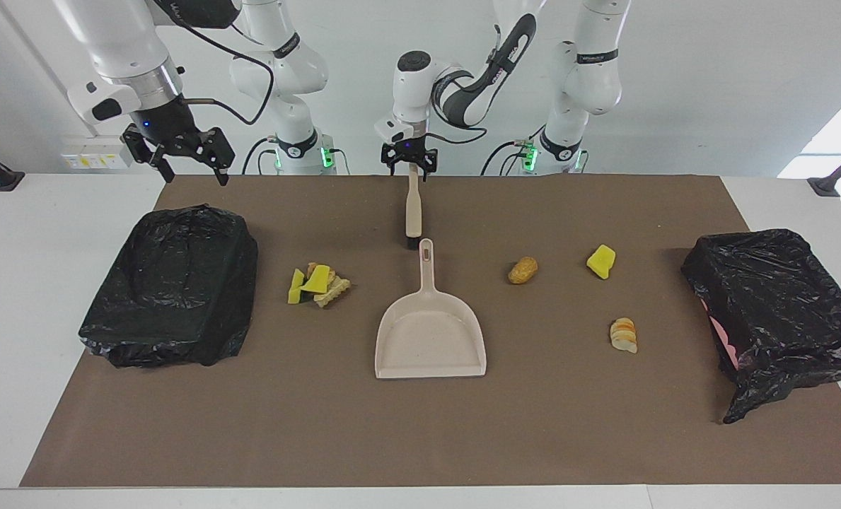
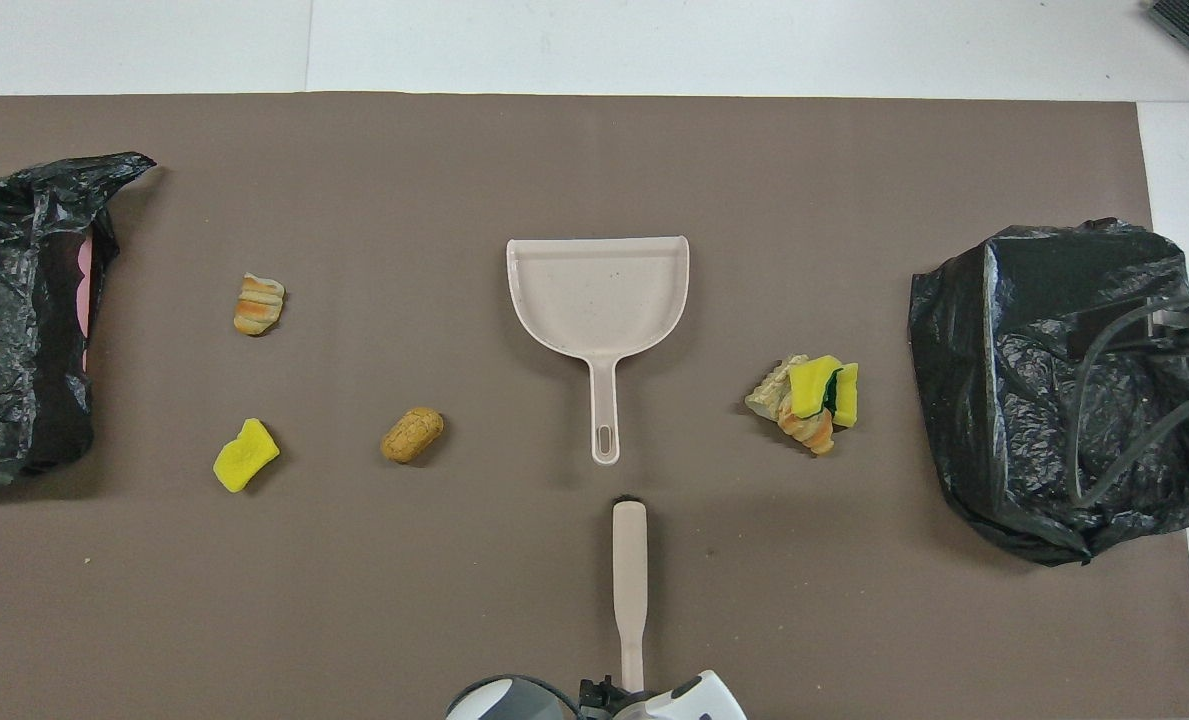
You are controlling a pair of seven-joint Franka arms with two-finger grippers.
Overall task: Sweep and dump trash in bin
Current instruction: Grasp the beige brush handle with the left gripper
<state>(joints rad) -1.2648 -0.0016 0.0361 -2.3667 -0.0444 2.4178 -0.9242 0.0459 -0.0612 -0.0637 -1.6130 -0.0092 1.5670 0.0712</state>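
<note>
Trash: scattered scraps lie on the brown mat of the desk, none yet in the beige plastic dustpan at its middle. A pile of yellow sponge chunks and tan lumps sits toward the right arm's end, near one black-bagged bin. A brown potato-like lump, a yellow sponge chunk and a striped bread-like piece lie toward the left arm's end, near the other black-bagged bin.

Step in hand, as judged: taking up the beige brush. The left claw is at its handle tip; it does not grip yet. The next move calls for a firm hold before lifting.

The right claw waits, spread wide, over the first bin.

Both views show both claws; the overhead view shows the brush's full length.
</note>
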